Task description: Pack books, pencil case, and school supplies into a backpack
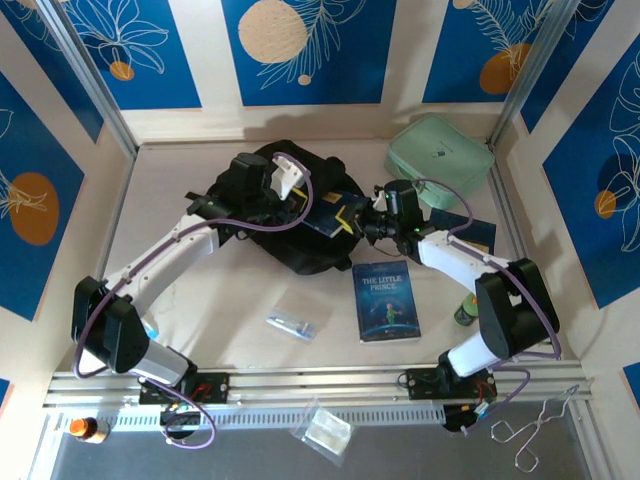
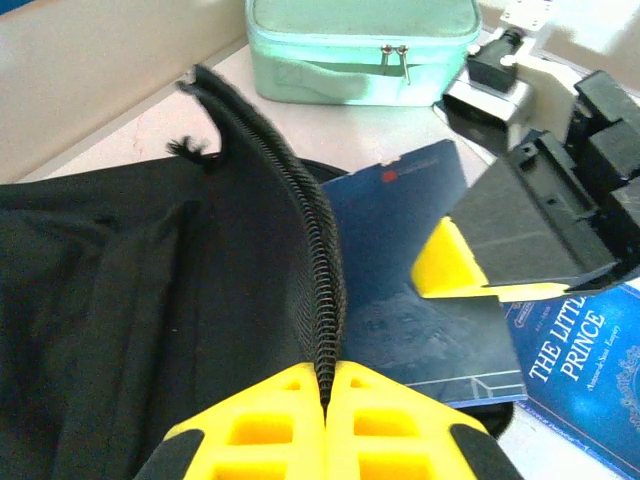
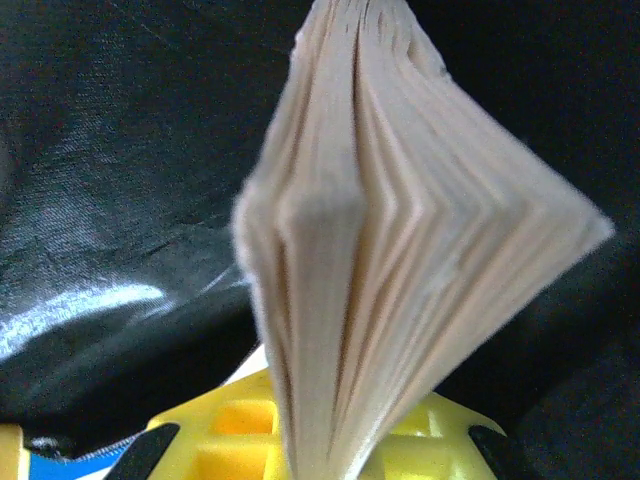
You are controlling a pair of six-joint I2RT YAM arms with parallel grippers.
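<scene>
The black backpack (image 1: 262, 232) lies at the table's middle, its mouth open. My left gripper (image 2: 326, 374) is shut on the backpack's zip edge (image 2: 318, 260) and holds that flap up. My right gripper (image 3: 320, 425) is shut on a navy book (image 2: 410, 300), whose fanned pages (image 3: 390, 230) point into the dark backpack (image 3: 120, 150). In the top view the left gripper (image 1: 296, 200) and right gripper (image 1: 358, 222) face each other across this book (image 1: 333, 216). The Little Prince book (image 1: 387, 300) lies flat in front. The transparent pencil case (image 1: 291, 324) lies to its left.
A mint-green case (image 1: 440, 160) stands at the back right. Another navy book (image 1: 472, 232) lies under the right arm, with a small green object (image 1: 466, 310) near that arm's elbow. Scissors (image 1: 530, 430) and a clear pouch (image 1: 325, 430) lie on the front ledge.
</scene>
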